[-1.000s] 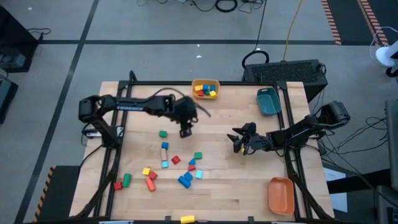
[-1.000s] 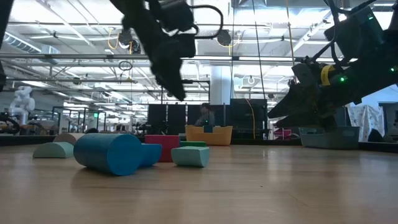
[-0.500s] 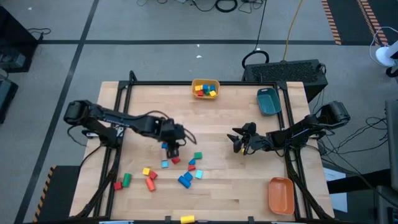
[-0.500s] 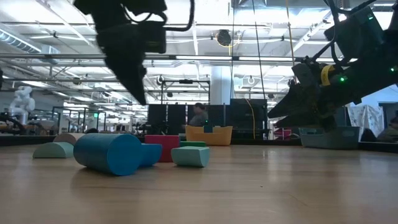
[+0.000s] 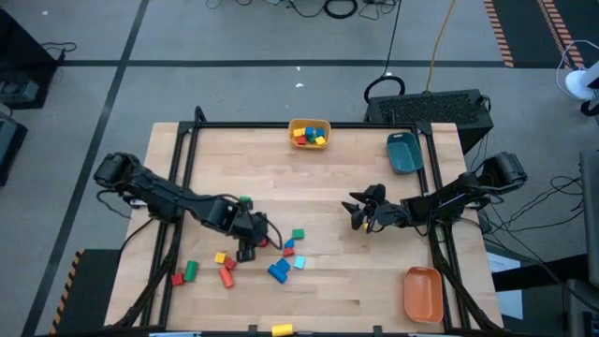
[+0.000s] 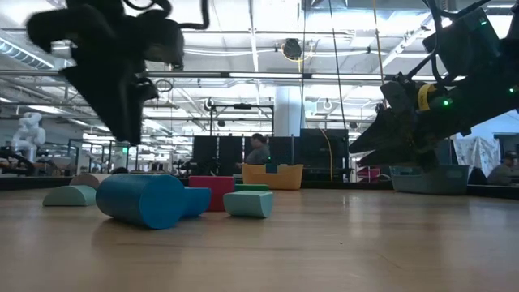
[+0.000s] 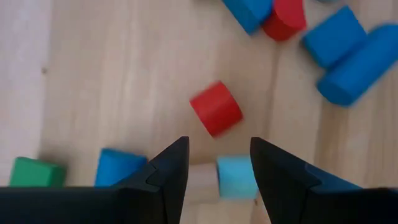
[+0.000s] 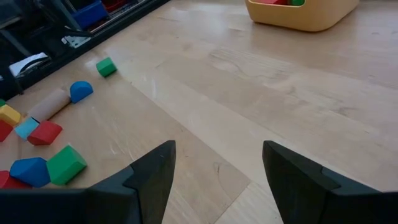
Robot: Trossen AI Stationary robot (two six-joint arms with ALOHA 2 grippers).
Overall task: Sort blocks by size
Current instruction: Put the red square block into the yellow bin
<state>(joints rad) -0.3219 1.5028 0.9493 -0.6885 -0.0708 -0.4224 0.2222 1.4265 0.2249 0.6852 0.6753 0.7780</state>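
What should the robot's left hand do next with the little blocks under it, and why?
Probably move on past the light blue block, toward the blocks at the front left. The left gripper hangs over the pile with its fingers open, and that block already sits between them beside a plain wooden piece. The red block lies farther ahead. The right gripper waits open, off to the side.

Bright overhead light; motion blur.
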